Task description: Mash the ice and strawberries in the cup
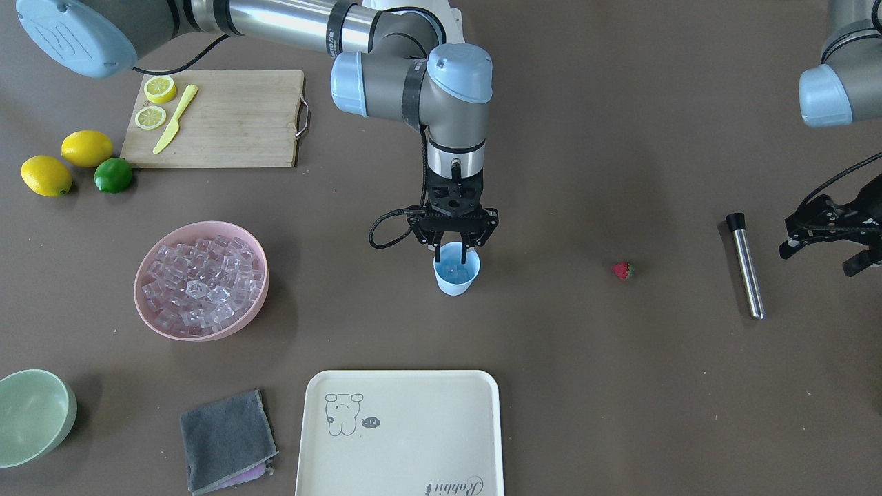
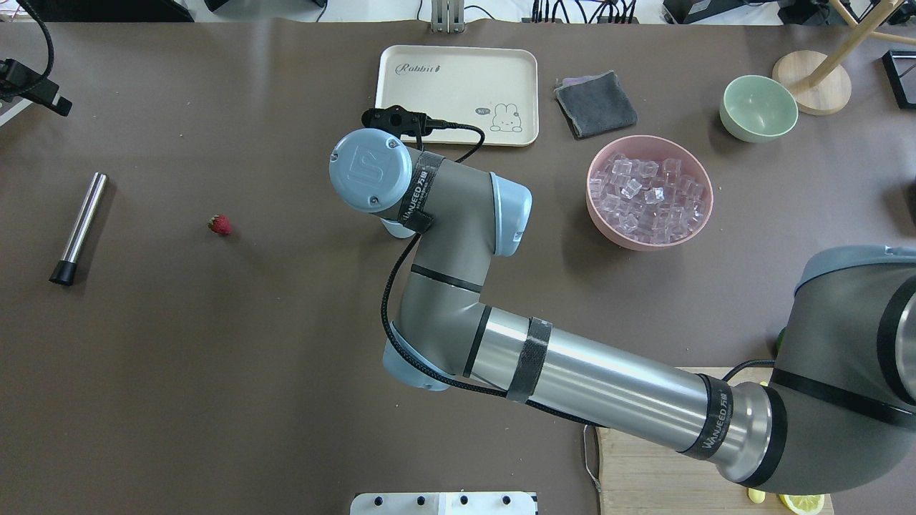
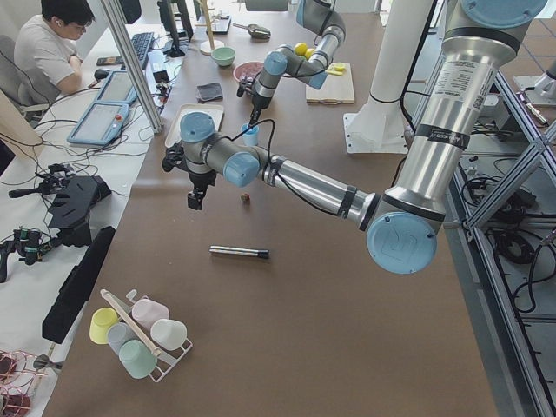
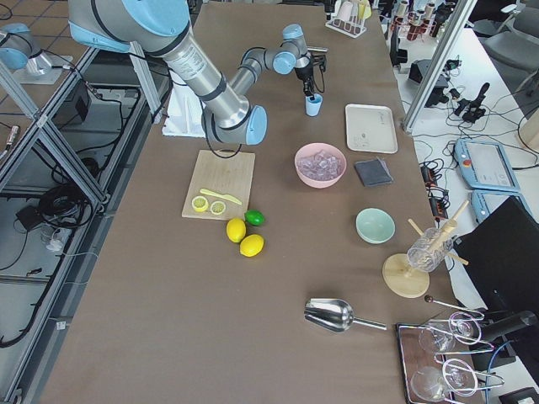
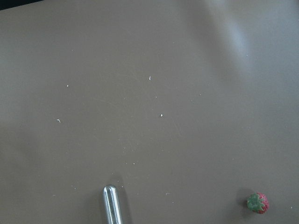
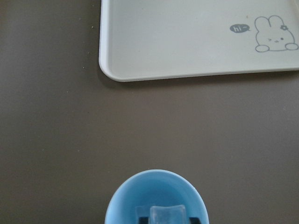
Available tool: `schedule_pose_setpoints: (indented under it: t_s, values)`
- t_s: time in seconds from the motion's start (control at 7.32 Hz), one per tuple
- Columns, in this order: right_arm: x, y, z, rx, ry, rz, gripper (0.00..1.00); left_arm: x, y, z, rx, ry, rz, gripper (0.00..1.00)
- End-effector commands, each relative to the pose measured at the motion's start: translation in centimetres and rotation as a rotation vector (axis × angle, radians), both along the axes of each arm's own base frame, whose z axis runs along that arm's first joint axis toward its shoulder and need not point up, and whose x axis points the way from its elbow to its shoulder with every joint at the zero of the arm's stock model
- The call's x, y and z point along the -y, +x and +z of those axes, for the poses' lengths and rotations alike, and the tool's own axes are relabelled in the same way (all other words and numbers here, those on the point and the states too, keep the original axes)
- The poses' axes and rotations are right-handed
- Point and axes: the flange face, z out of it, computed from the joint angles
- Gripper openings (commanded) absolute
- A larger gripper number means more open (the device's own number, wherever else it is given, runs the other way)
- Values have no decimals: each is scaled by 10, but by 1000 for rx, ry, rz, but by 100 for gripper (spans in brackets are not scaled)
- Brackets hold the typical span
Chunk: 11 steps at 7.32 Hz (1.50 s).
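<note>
The light blue cup [image 1: 455, 277] stands mid-table, and the right wrist view shows two clear ice cubes [image 6: 167, 215] inside the cup [image 6: 155, 189]. My right gripper [image 1: 453, 252] hangs at a tilt with its fingertips dipped into the cup's mouth; the fingers stand apart, open. More ice [image 1: 201, 281] fills the pink bowl [image 1: 256, 308]. The strawberry [image 1: 623, 270] lies alone on the table, also low in the left wrist view as the strawberry [image 5: 258, 203]. My left gripper [image 1: 823, 244] hovers beyond it, prongs apart, empty.
A steel rod with a black tip [image 1: 745, 265] lies between the strawberry and my left gripper. A cream tray [image 1: 402, 434], grey cloth [image 1: 227, 439] and pale green bowl [image 1: 33, 415] sit along one edge. A cutting board [image 1: 234, 118] holds lemon halves and a knife.
</note>
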Motion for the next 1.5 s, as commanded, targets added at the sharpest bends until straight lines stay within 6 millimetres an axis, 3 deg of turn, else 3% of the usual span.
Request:
schedule_pose_setpoints:
  t_s: [0.0, 0.14, 0.27, 0.41, 0.55, 0.68, 1.09, 1.37]
  values:
    - [14, 26, -19, 40, 7, 13, 94, 0, 0, 0, 0, 0, 0, 98]
    - [29, 62, -39, 102, -27, -6, 93, 0, 0, -1, 0, 3, 1, 98]
    - [47, 121, -54, 143, -82, -17, 90, 0, 0, -2, -1, 6, 1, 98]
    - [52, 180, -33, 161, -71, -73, 89, 0, 0, -4, -2, 8, 0, 98]
    - [38, 245, 29, 130, 19, -161, 89, 0, 1, -6, -4, 10, 0, 98]
    - [29, 294, 83, 94, 90, -264, 89, 2, 1, -9, -5, 15, -1, 98]
    - [27, 313, 190, 75, 169, -344, 89, 2, 1, -19, -15, 15, -15, 98]
    - [56, 305, 236, 30, 144, -357, 89, 2, 2, -18, -14, 14, -14, 98]
